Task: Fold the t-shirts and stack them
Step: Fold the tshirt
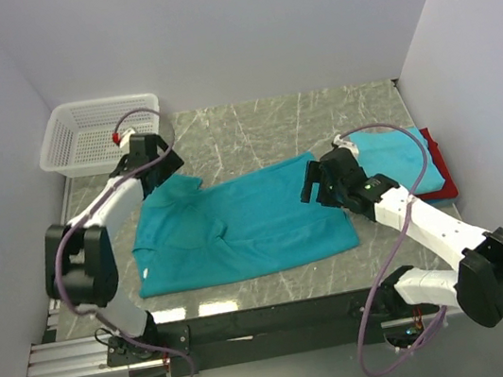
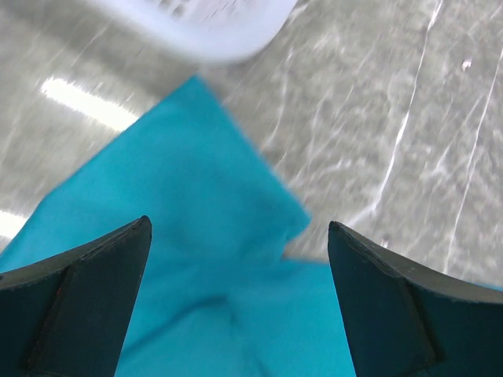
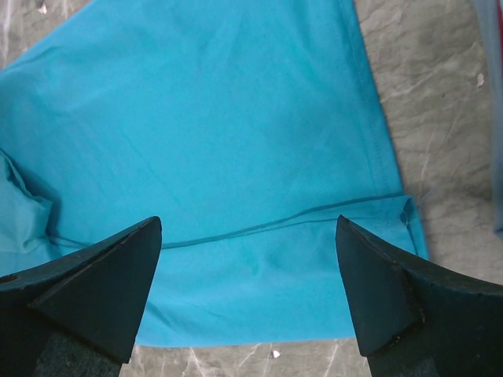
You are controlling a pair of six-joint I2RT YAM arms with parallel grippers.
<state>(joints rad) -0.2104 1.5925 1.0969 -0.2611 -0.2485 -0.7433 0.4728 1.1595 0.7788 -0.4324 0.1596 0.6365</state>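
A teal t-shirt (image 1: 239, 229) lies spread flat on the marble table, partly folded along its length. My left gripper (image 1: 153, 156) is open and empty above the shirt's far-left sleeve (image 2: 196, 212). My right gripper (image 1: 315, 181) is open and empty above the shirt's far-right edge, where a fold line (image 3: 259, 228) crosses the cloth. A stack of folded shirts lies at the right: a light teal one (image 1: 398, 160) on top, blue under it, red (image 1: 442, 173) at the bottom.
A white mesh basket (image 1: 90, 135) stands at the far left corner, close to my left gripper; its rim shows blurred in the left wrist view (image 2: 212, 31). Grey walls close in the left, back and right. Bare marble (image 1: 270, 123) lies behind the shirt.
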